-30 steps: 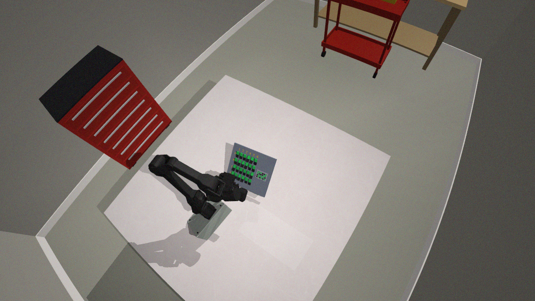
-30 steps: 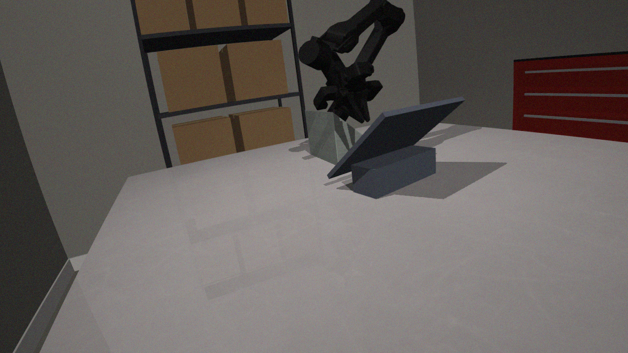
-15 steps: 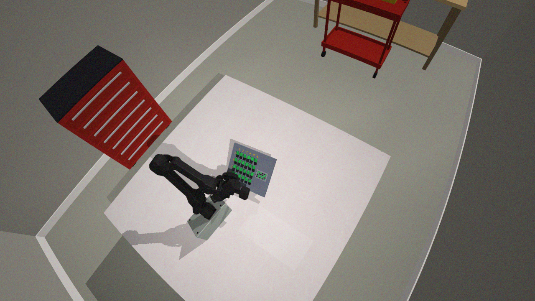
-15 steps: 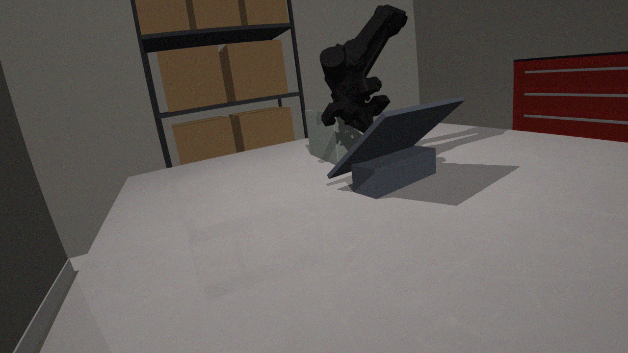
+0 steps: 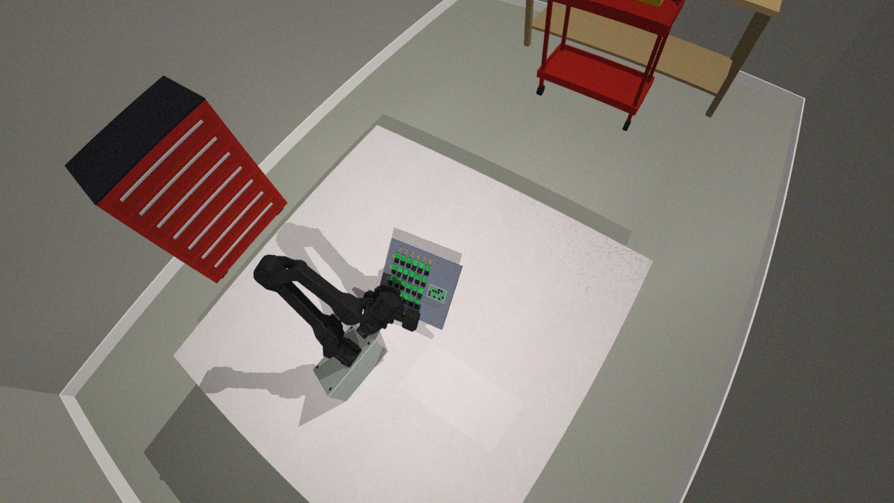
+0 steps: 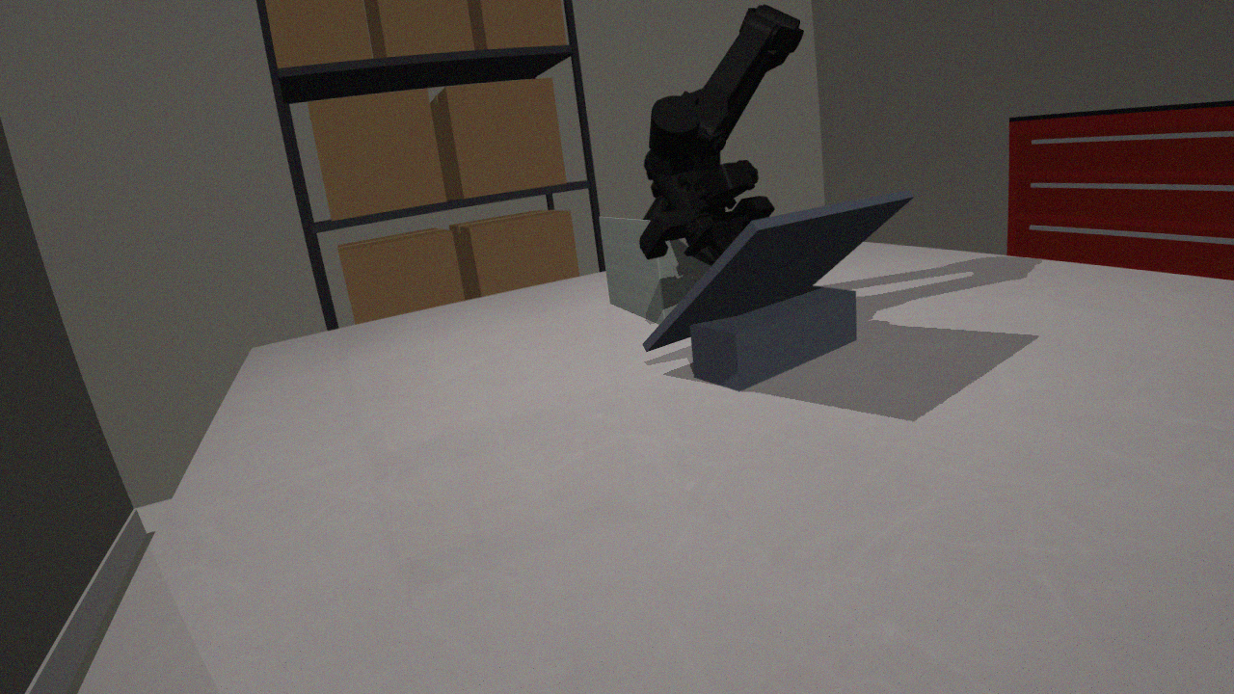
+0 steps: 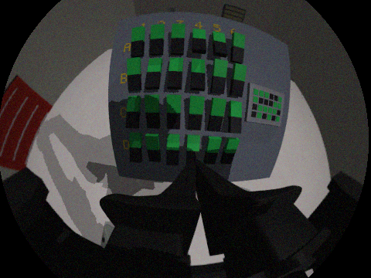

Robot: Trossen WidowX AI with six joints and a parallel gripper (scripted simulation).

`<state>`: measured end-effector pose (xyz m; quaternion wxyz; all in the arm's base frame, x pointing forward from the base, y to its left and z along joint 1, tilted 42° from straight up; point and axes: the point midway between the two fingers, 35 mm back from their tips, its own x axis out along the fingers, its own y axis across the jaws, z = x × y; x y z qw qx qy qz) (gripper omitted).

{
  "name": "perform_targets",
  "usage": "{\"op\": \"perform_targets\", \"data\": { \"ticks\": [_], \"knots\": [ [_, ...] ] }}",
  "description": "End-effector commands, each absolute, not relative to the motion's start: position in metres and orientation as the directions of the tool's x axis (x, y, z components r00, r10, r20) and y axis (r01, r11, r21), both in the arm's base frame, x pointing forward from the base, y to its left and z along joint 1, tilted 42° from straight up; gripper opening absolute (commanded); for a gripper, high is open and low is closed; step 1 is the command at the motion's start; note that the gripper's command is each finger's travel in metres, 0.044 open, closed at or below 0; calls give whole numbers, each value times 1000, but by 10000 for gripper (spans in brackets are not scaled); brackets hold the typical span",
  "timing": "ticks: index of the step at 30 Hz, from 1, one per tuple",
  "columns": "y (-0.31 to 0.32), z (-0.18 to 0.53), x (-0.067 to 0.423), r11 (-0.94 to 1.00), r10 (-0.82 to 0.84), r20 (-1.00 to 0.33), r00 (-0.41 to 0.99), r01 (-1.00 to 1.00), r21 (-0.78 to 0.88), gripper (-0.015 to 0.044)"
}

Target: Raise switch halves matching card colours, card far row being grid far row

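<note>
One white table (image 5: 500,350), red cabinet (image 5: 187,181) beside.

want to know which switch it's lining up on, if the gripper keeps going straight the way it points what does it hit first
Probably the nearest row of switches on the panel, around the fourth from the left. The shut gripper aims there in the wrist view; depth is unclear, so contact isn't certain.

Closed gripper (image 7: 195,172) is hovering at the tilted panel (image 7: 263,151) near edge; switches (image 7: 194,144) are crowding ahead.
</note>
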<state>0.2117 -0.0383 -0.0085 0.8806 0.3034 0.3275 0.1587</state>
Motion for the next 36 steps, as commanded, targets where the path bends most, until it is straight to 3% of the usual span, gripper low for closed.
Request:
{"op": "perform_targets", "data": {
  "ticks": [1,36],
  "knots": [
    [-35,-12,215,763,478,-484,733,-74,642,0],
    [-33,-14,218,763,478,-483,733,-74,642,0]
  ]
}}
